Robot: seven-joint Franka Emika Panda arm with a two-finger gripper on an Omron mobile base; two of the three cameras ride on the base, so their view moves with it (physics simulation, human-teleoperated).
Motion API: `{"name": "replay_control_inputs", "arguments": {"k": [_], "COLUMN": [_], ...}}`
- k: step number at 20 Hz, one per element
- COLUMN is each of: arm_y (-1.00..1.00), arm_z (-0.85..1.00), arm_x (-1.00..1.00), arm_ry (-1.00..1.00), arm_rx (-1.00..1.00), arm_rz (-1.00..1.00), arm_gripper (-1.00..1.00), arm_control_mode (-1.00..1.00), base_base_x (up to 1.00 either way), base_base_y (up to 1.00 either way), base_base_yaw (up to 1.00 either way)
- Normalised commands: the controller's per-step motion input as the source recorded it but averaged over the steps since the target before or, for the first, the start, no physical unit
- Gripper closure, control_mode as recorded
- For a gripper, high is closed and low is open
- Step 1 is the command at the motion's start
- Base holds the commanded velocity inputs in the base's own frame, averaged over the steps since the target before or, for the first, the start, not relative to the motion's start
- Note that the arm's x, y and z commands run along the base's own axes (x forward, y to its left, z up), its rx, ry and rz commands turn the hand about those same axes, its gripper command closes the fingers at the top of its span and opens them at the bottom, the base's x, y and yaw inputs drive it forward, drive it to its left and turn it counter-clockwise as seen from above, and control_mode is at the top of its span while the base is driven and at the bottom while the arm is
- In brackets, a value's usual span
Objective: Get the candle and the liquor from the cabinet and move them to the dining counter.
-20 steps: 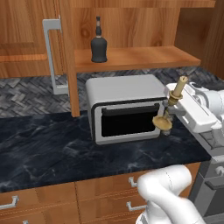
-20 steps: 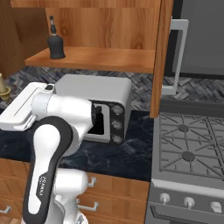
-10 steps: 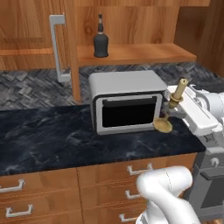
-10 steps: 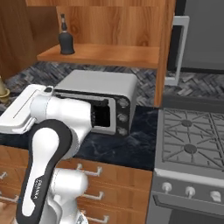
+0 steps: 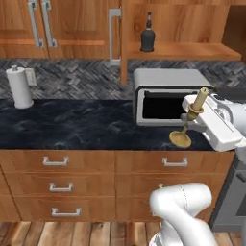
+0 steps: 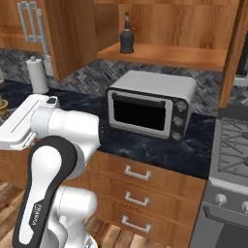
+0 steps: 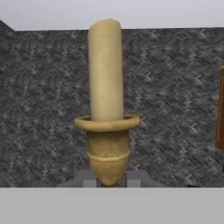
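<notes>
- The candle point(image 5: 191, 120) is off the shelf and in the air, in front of the toaster oven point(image 5: 166, 96) and above the front edge of the black counter point(image 5: 72, 127); it leans, its cream stick pointing up and to the right, its round brass base point(image 5: 180, 139) lowest and towards the left
- In the hand view the candle point(image 7: 106, 105) stands close before the camera, cream stick above a brass collar and a tapering brass stem, against the grey herringbone backsplash point(image 7: 175, 105)
- The gripper point(image 5: 192, 118) is clenched on the candle's brass stem; the grey fingertips point(image 7: 89, 180) press on the stem from either side at its lower end; the white hand reaches in from the right of the left base view
- The liquor point(image 5: 147, 34) stands upright on the open shelf of the cabinet point(image 5: 182, 29), well apart from the candle and above the toaster oven; in the right base view the bottle point(image 6: 127, 36) is near the left end of that shelf
- The cabinet door with its grey bar handle point(image 5: 113, 36) stands open, edge-on, just left of the bottle; further left are two closed panelled doors point(image 5: 29, 24)
- A paper towel roll point(image 5: 20, 86) stands upright on the counter by the backsplash, far left; a stove point(image 6: 232, 150) sits right of the toaster oven; wooden drawers point(image 5: 62, 173) with small handles run under the counter
</notes>
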Motion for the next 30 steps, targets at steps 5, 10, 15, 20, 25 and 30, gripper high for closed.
{"name": "replay_control_inputs", "arguments": {"k": [5,10,15,20,25,30], "arm_y": [0.0,0.0,0.0,0.0,0.0,0.0], "arm_z": [0.0,0.0,0.0,0.0,0.0,0.0], "arm_x": [0.0,0.0,0.0,0.0,0.0,0.0], "arm_ry": [0.0,0.0,0.0,0.0,0.0,0.0], "arm_rx": [0.0,0.0,0.0,0.0,0.0,0.0], "arm_rz": [0.0,0.0,0.0,0.0,0.0,0.0], "arm_gripper": [1.0,1.0,1.0,1.0,1.0,1.0], "arm_control_mode": [1.0,1.0,1.0,1.0,1.0,1.0], "base_base_x": [-0.21,-0.26,-0.3,-0.4,-0.32,-0.02], "base_base_y": [0.83,0.72,0.64,0.04,-0.12,-0.08], "base_base_yaw": [0.41,0.45,0.47,0.52,0.55,0.6]}}
